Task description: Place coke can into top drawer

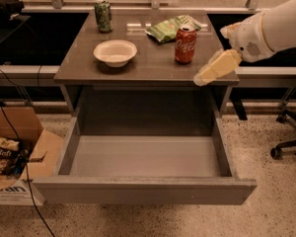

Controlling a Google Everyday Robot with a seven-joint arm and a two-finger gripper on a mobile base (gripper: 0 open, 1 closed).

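Camera view: your coke can (185, 44) stands upright, long axis vertical, script facing you. The gripper (203, 77) hovers near its right; it is open and empty, and the arm (281, 31) is cropped.

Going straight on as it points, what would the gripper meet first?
The gripper, over the right front corner, points down-left: probably the grey cabinet top first, not the red coke can; depth unclear.

On cabinet top (153, 67), coke can (185, 44) right of bowl (115, 52); gripper (203, 77) right of can; top drawer (143, 190) below, in front
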